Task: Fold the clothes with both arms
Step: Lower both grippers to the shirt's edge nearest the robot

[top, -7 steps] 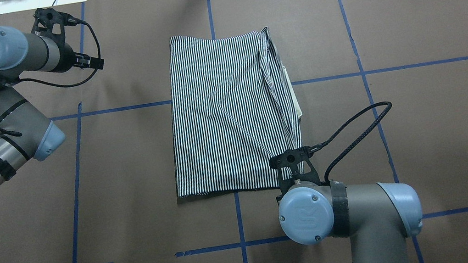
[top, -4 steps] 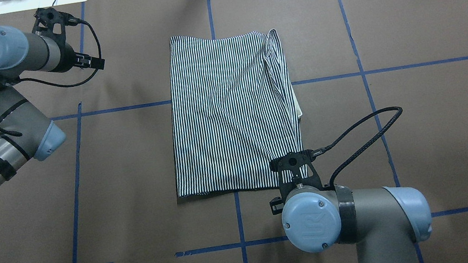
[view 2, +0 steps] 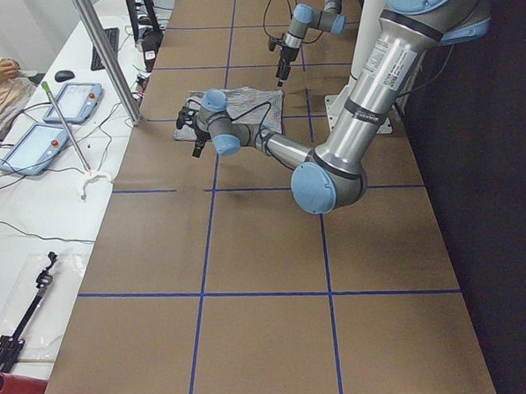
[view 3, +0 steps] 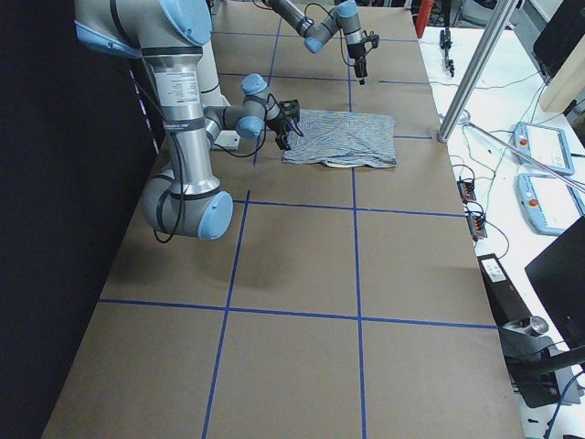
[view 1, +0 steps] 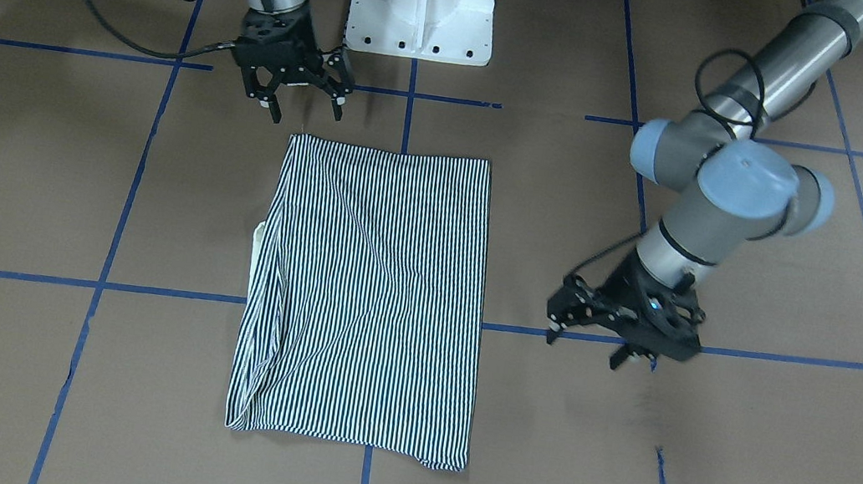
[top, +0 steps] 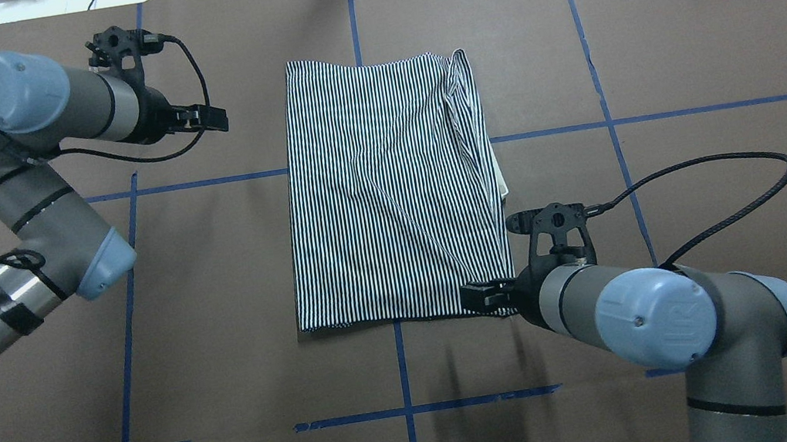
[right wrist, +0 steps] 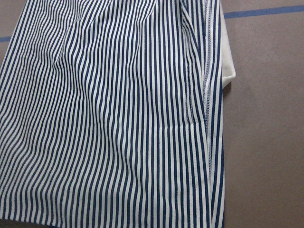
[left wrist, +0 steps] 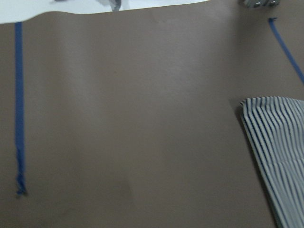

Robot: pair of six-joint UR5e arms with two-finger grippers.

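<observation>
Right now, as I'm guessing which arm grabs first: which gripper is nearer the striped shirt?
Right. The right gripper is open at the robot-side corner of the shirt; the left gripper hangs off its left side, clearly apart.

Striped polo shirt (top: 389, 190) folded into a flat rectangle, white collar edge (top: 503, 185) showing, left arm (top: 41, 211), right arm (top: 658, 318) either side

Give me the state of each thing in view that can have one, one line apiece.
Striped shirt: folded into a rectangle, lying flat, held by neither tool.
Left tool: open, empty, off the shirt's left side.
Right tool: open, empty, at the shirt's near right corner.
</observation>
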